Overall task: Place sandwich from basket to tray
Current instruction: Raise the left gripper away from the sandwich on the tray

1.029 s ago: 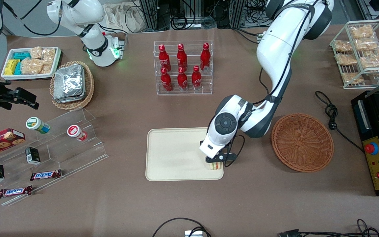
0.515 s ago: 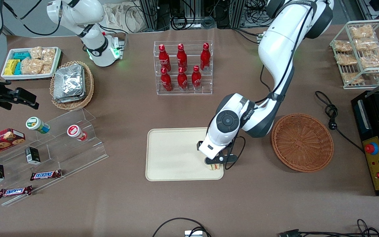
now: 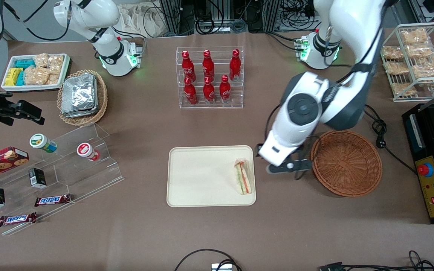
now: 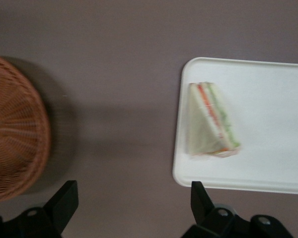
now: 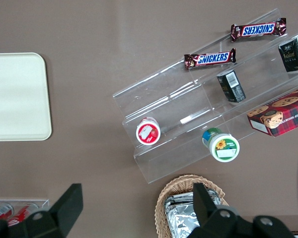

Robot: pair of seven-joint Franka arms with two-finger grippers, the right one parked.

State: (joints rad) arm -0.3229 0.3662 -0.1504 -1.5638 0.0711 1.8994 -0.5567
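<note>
Sandwich (image 3: 243,177) on tray (image 3: 198,177); end effector (image 3: 288,166) spread wide, above table between tray, basket (image 3: 346,162).

Bench (image 3: 145,233): matte brown covering, evenly lit. Farthest from the front camera: metal racks (image 3: 209,15) with tangled black cables (image 3: 292,11).

Even overhead light falls across the brown counter (image 3: 145,233), and we see only soft, short shadows: one under the working arm beside the basket (image 3: 346,162), another, broader and dimmer, spreading from the basket in the left wrist view. The front view is crisp edge to edge, with green glints at the arm bases. The left wrist view is smeared by motion blur; the sandwich (image 4: 211,120) and the tray (image 4: 268,168) rim look soft, the tray nearly washed out to white. The claw (image 4: 131,210), fingers parted, shows dark at the frame's margin.
</note>
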